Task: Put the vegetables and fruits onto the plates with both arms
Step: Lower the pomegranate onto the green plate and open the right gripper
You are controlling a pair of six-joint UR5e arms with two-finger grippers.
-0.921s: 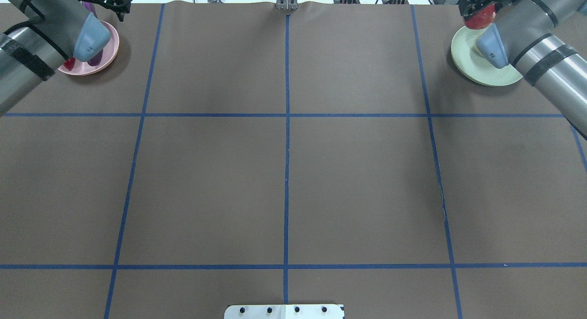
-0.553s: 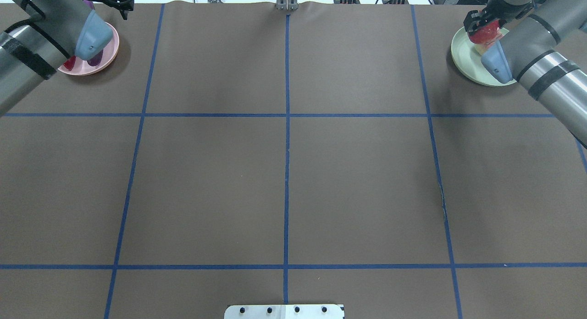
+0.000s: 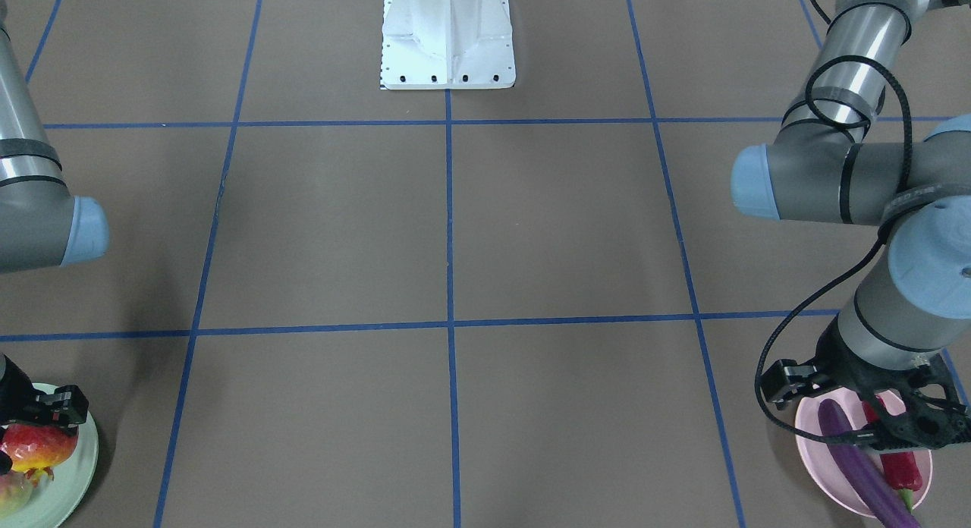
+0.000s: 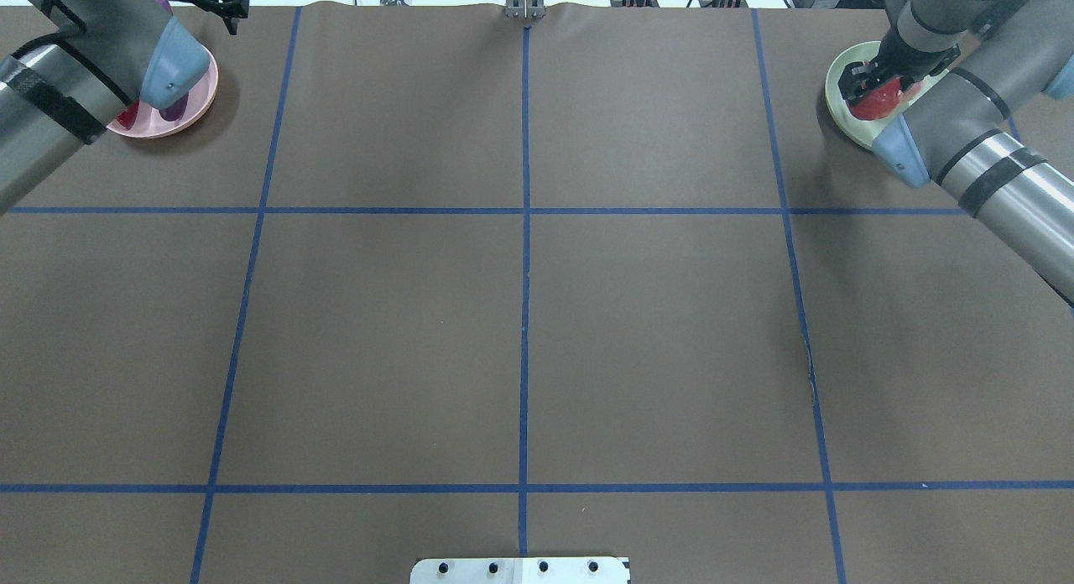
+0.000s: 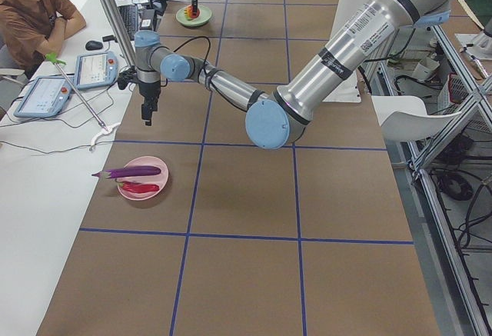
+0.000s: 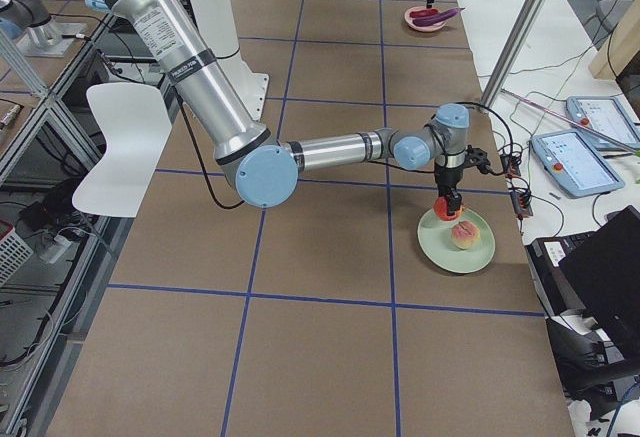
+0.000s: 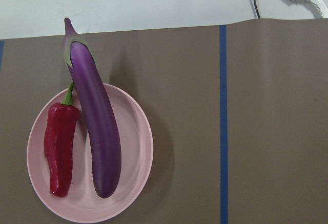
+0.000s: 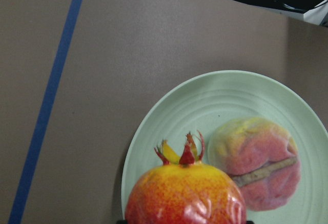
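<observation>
The pomegranate (image 8: 187, 193) is clamped in the right end effector (image 4: 874, 93), crown sideways, low over the near part of the mint green plate (image 8: 215, 96). The peach (image 8: 256, 162) already lies just beside it on that plate. Whether the fruit touches the plate yet I cannot tell. This looks like the last placement. The next move calls for easing it down onto bare plate clear of the peach, then opening gently, since a round fruit may roll. Across the tabletop (image 4: 520, 315), the eggplant (image 7: 97, 131) and chili (image 7: 60, 149) lie side by side on the pink plate (image 7: 138, 147), the eggplant's cap end overhanging the rim. The left end effector (image 3: 903, 429) hangs above them, empty, its jaws apparently spread.
</observation>
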